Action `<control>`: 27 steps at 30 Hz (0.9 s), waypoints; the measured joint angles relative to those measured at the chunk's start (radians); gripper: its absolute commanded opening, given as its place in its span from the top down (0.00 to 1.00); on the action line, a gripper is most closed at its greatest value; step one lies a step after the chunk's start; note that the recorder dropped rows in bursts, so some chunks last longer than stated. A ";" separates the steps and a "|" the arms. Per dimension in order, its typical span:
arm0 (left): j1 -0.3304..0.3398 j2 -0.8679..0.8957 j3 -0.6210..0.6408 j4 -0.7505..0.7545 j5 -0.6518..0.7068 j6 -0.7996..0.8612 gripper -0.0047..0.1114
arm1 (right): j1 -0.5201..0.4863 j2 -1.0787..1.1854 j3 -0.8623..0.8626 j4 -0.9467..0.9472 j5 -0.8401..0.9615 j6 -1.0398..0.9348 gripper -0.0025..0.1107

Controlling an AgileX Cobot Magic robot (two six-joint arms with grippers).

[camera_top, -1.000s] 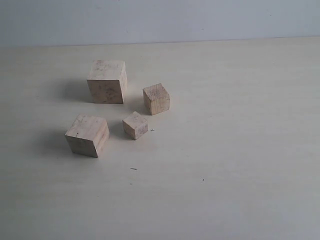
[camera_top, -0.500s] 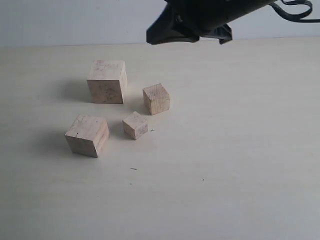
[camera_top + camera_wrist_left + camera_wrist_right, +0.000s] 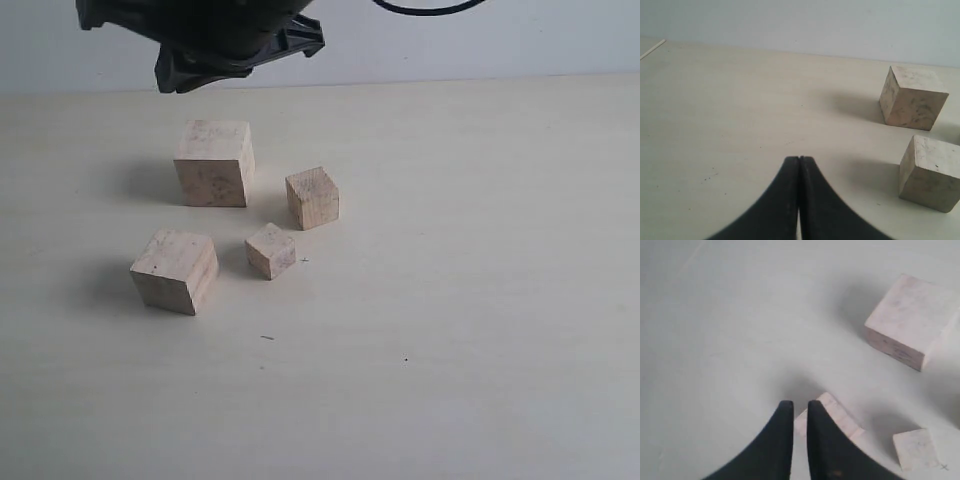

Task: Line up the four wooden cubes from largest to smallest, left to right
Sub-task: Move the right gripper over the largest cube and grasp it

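Note:
The four wooden cubes sit apart on the table. The largest cube (image 3: 213,163) is at the back, the second-largest (image 3: 175,270) front left, the third (image 3: 312,197) to the right, and the smallest (image 3: 270,250) in the middle. My right arm (image 3: 215,40) hangs dark and blurred above the largest cube. My right gripper (image 3: 799,404) is slightly open and empty, high over the cubes. It partly hides the second-largest (image 3: 832,415); the largest (image 3: 912,327) and smallest (image 3: 915,450) show beside it. My left gripper (image 3: 799,158) is shut, high over bare table left of the largest (image 3: 912,97) and second-largest (image 3: 930,172).
The pale tabletop (image 3: 460,300) stretches wide to the right and front of the cubes. A light wall (image 3: 500,40) rises behind the table's far edge. A tiny dark mark (image 3: 303,260) lies beside the smallest cube.
My right arm came into the exterior view at the top right, then swept left to above the largest cube. The cubes have not moved.

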 measured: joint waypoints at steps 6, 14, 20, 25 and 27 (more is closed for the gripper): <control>0.000 0.000 0.000 0.000 0.000 0.000 0.96 | 0.041 0.190 -0.265 -0.277 0.179 0.232 0.45; 0.000 0.000 0.000 0.000 0.000 0.000 0.96 | 0.041 0.407 -0.483 -0.305 0.223 0.251 0.08; -0.002 0.000 0.000 0.000 0.000 0.000 0.96 | 0.033 0.506 -0.542 -0.366 0.227 0.264 0.05; -0.021 0.000 0.000 0.000 0.000 0.000 0.96 | -0.018 0.536 -0.548 -0.400 0.220 0.376 0.05; -0.023 0.000 0.000 0.000 0.000 0.000 0.96 | -0.042 0.543 -0.550 -0.385 0.198 0.405 0.05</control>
